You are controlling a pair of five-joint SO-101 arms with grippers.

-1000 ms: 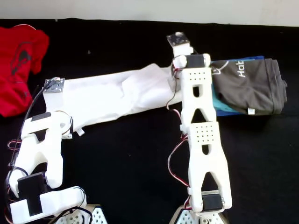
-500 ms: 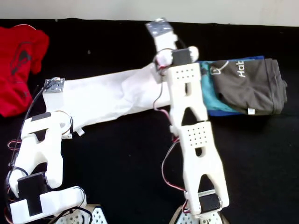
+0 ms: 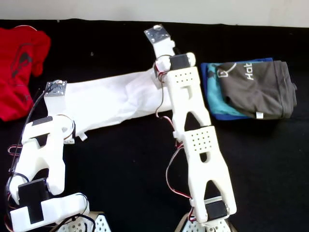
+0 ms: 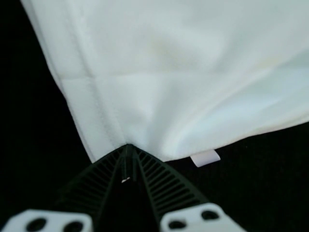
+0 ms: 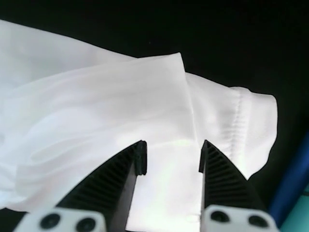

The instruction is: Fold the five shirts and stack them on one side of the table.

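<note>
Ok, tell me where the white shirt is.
High view: white shirt lies mid-table, red shirt to its left, folded stack to its right.

You're in a robotics lab setup: a black-draped table, a bare pale wall behind it, and a wired left arm and right arm mounted on it.

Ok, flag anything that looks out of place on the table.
The red shirt lies crumpled and unfolded at the far left. The white shirt is stretched into a slanted, wrinkled band, with the left tool shut on its corner. The folded stack looks orderly.
</note>
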